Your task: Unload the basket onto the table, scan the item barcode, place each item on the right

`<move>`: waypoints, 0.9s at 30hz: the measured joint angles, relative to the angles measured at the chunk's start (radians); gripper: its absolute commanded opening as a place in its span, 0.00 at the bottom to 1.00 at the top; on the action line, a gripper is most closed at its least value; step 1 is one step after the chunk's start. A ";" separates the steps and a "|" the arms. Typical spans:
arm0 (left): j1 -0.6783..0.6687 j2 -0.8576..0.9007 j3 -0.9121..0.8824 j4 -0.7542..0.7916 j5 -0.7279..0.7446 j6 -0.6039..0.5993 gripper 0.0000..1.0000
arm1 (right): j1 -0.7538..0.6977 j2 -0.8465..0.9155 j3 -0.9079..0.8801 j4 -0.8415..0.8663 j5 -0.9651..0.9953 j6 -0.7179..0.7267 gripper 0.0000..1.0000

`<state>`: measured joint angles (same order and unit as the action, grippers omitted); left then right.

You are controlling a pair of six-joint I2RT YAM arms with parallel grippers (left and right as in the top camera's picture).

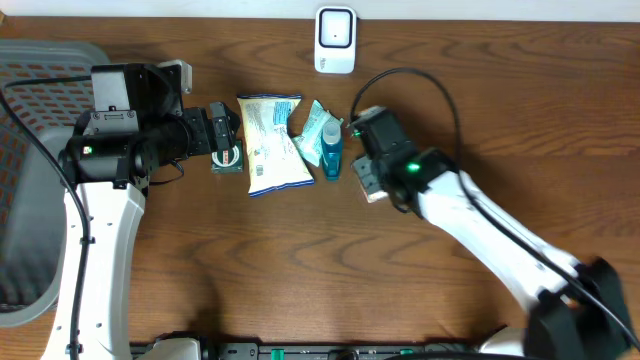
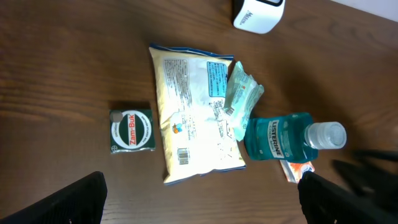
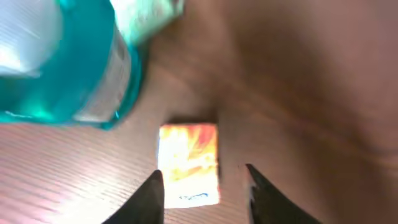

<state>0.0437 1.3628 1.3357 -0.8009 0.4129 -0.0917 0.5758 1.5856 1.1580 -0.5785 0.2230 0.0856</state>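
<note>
Several items lie in a row on the wooden table: a green Zam-Buk box (image 2: 131,130), a white snack bag (image 2: 194,115) with its barcode side up, a teal wipes packet (image 2: 241,93), a blue Listerine bottle (image 2: 283,138) and a small orange-and-white packet (image 3: 188,163). A white scanner (image 1: 335,40) stands at the far edge. My right gripper (image 3: 202,196) hangs low over the small packet, its jaws open on either side of it, with a gap showing beside the right finger. My left gripper (image 2: 201,202) is wide open and holds nothing, near the Zam-Buk box (image 1: 227,155).
A grey mesh basket (image 1: 30,120) stands at the table's left end. The right arm's cable (image 1: 440,90) loops over the table behind the bottle. Bare wood shows in front of the items and to the far right.
</note>
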 measured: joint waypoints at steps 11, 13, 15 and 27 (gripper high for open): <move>0.000 0.000 0.000 0.000 0.000 0.000 0.98 | -0.060 -0.139 0.000 -0.069 -0.069 -0.003 0.48; 0.000 0.000 0.000 0.000 0.000 0.000 0.98 | -0.058 -0.116 -0.003 -0.074 -0.092 -0.009 0.47; 0.000 0.000 0.000 0.000 0.000 0.000 0.98 | -0.056 -0.074 -0.014 -0.075 -0.111 -0.016 0.45; 0.000 0.000 0.000 0.000 0.000 0.000 0.97 | -0.053 0.171 -0.044 -0.013 -0.221 -0.023 0.48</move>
<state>0.0437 1.3628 1.3357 -0.8009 0.4129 -0.0914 0.5228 1.7569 1.1141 -0.5911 0.0017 0.0631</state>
